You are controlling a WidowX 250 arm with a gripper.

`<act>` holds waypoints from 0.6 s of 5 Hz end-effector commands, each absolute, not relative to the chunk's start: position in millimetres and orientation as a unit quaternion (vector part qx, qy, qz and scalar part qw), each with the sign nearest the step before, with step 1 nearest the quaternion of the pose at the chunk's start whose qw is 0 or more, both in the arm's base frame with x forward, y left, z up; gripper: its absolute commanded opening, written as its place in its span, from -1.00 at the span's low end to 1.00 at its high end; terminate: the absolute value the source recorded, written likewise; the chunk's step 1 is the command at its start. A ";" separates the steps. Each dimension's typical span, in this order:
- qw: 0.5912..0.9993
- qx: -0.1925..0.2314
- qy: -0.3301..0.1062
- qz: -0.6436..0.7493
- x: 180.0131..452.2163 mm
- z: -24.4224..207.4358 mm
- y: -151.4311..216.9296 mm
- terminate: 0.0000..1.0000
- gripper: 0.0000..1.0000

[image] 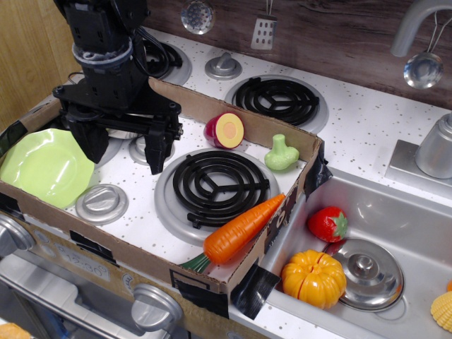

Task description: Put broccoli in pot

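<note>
White speckled toy stovetop (353, 134) sits inside a cardboard wall. On it, the small pale-green lumpy broccoli (282, 153) lies by the right wall, beyond the orange carrot (240, 229). Well left, the black gripper (121, 150) hangs open and empty beside the lime-green plate (44, 166).

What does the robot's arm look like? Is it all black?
Yes, mostly black. The arm is chunky and boxy, with a shiny silver-grey ring around the wrist and black cables looping beside it. The pincer is black too, with a wide bar on top and two thick, tapered fingers.
</note>
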State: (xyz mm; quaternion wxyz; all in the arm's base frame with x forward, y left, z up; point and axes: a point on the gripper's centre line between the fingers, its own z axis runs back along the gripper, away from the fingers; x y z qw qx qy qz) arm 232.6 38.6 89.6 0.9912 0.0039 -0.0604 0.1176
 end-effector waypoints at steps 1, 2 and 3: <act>0.991 0.004 -0.060 0.118 232.6 89.6 38.6 -1.00 1.00; 0.993 -0.029 -0.082 0.077 270.3 87.2 24.7 -1.00 1.00; 0.994 -0.029 -0.110 -0.002 301.3 106.6 11.4 -1.00 1.00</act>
